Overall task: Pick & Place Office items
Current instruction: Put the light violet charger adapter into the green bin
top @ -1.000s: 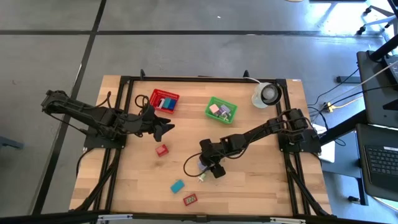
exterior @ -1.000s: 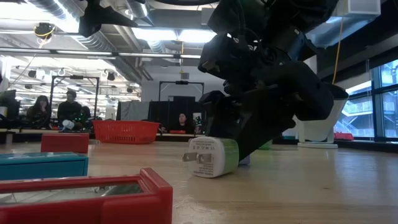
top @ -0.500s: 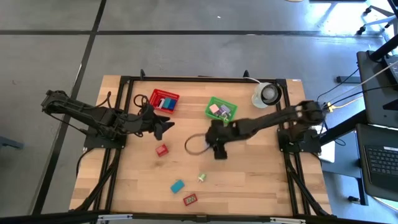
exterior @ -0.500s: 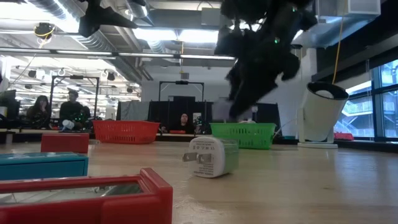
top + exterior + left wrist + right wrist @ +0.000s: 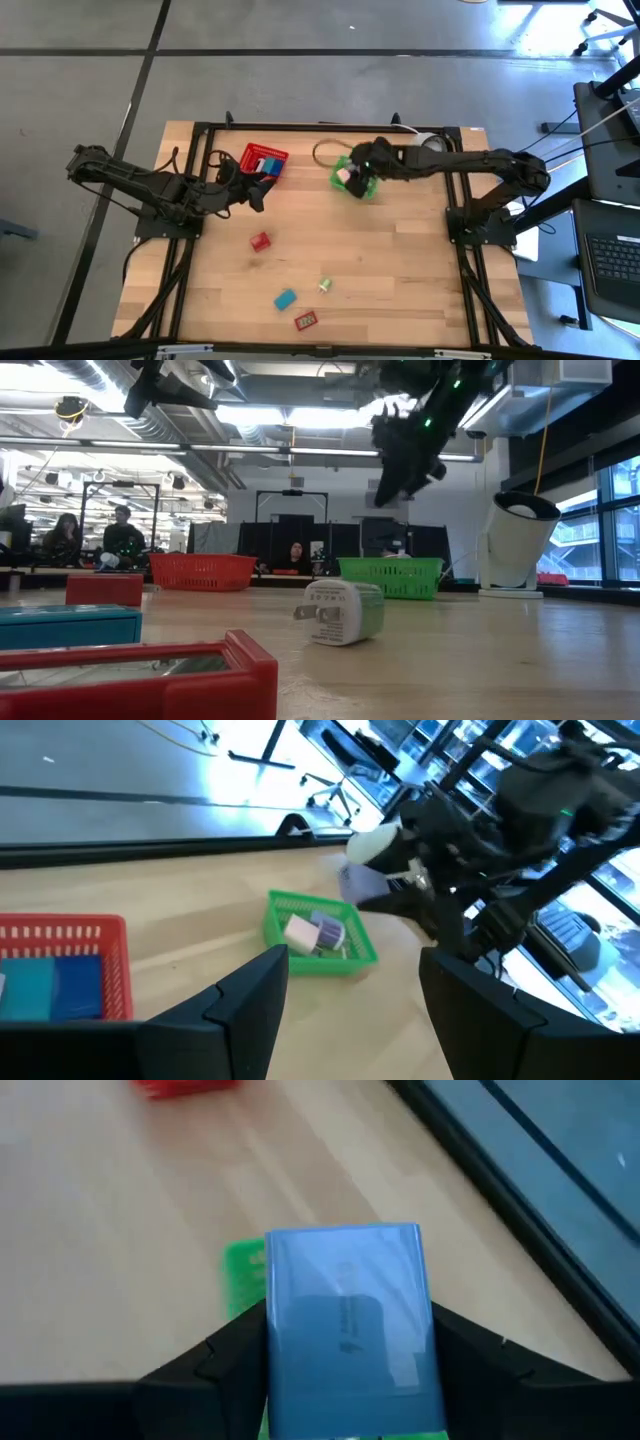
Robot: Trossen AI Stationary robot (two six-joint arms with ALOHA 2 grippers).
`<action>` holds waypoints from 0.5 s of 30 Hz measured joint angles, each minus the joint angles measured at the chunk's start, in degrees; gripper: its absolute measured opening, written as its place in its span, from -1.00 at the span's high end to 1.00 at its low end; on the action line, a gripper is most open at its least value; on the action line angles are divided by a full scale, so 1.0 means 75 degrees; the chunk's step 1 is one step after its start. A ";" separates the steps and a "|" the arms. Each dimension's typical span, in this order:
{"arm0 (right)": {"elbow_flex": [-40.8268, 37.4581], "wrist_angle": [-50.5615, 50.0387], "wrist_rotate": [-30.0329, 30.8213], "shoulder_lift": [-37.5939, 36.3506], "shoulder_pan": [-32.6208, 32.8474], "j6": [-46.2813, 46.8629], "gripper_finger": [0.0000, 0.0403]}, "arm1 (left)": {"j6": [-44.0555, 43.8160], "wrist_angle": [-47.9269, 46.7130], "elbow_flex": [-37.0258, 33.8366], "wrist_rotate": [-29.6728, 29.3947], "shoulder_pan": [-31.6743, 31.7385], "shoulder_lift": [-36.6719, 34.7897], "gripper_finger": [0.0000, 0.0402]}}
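My right gripper (image 5: 352, 172) (image 5: 350, 1335) hangs over the green mesh basket (image 5: 358, 180), shut on a pale blue block (image 5: 348, 1320). The left wrist view shows that block (image 5: 362, 880) just above the basket (image 5: 320, 935), which holds a white and a lavender piece. My left gripper (image 5: 256, 190) (image 5: 350, 1010) waits open and holding nothing beside the red basket (image 5: 263, 161), which holds blue and teal pieces. On the table lie a red piece (image 5: 260, 241), a teal piece (image 5: 286, 298), a white-green plug block (image 5: 325, 286) (image 5: 342, 611) and a flat red piece (image 5: 306, 321). My right gripper pinches the blue block between its two fingers, one on each long side (image 5: 275, 1350). The fingers slant down from the table's right side. The block is lifted clear, over the green basket.
A round white container (image 5: 430, 151) stands at the far right corner, close to my right arm. A black frame rail (image 5: 330, 127) runs along the far edge. Bare wood lies in the middle of the table (image 5: 390, 260).
My right gripper has risen from the table beside the white-green plug block and travelled toward the far edge, rolling as it went. It has carried the blue block clear of the table to above the green basket. My left gripper has swung slightly toward the far edge.
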 joint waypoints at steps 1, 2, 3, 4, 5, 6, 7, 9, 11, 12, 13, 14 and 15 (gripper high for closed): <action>0.0001 0.0025 -0.0073 0.0081 -0.0171 0.0083 -0.09 | 0.0000 0.0000 0.0000 -0.0025 0.0000 0.0000 -0.11; -0.0002 -0.0011 -0.0175 0.0167 -0.0321 0.0176 -0.09 | 0.0002 0.0002 0.0000 -0.0046 0.0000 0.0000 -0.11; -0.0002 0.0005 -0.0293 0.0261 -0.0449 0.0248 -0.08 | 0.0005 0.0000 0.0000 -0.0056 0.0000 0.0000 -0.11; -0.0002 0.0069 -0.0415 0.0352 -0.0564 0.0347 -0.08 | 0.0040 -0.0002 -0.0002 -0.0054 0.0000 0.0000 -0.11; -0.0002 0.0115 -0.0523 0.0443 -0.0689 0.0423 -0.08 | 0.0106 0.0001 -0.0003 -0.0056 0.0000 0.0000 -0.11; -0.0002 0.0113 -0.0639 0.0533 -0.0794 0.0501 -0.09 | 0.0161 0.0003 -0.0003 -0.0072 0.0000 0.0000 -0.11; -0.0002 0.0131 -0.0703 0.0645 -0.0889 0.0565 -0.09 | 0.0221 0.0003 -0.0003 -0.0100 0.0000 0.0000 -0.11; -0.0002 0.0125 -0.0736 0.0871 -0.1038 0.0580 -0.10 | 0.0262 0.0000 -0.0003 -0.0115 0.0000 0.0000 -0.11; -0.0002 0.0160 -0.0585 0.1095 -0.1120 0.0545 -0.10 | 0.0273 0.0000 -0.0003 -0.0151 0.0000 0.0000 -0.11; -0.0002 0.0167 -0.0487 0.1199 -0.1152 0.0503 -0.09 | 0.0297 0.0000 -0.0003 -0.0168 0.0000 0.0000 -0.11; -0.0002 0.0166 -0.0383 0.1311 -0.1173 0.0416 -0.09 | 0.0336 0.0003 -0.0003 -0.0169 0.0000 -0.0001 -0.11; -0.0002 0.0171 -0.0352 0.1417 -0.1187 0.0374 -0.09 | 0.0386 0.0001 -0.0003 -0.0169 0.0000 0.0000 -0.11; -0.0002 0.0174 -0.0363 0.1510 -0.1193 0.0326 -0.09 | 0.0433 -0.0002 -0.0003 -0.0167 0.0000 0.0000 -0.11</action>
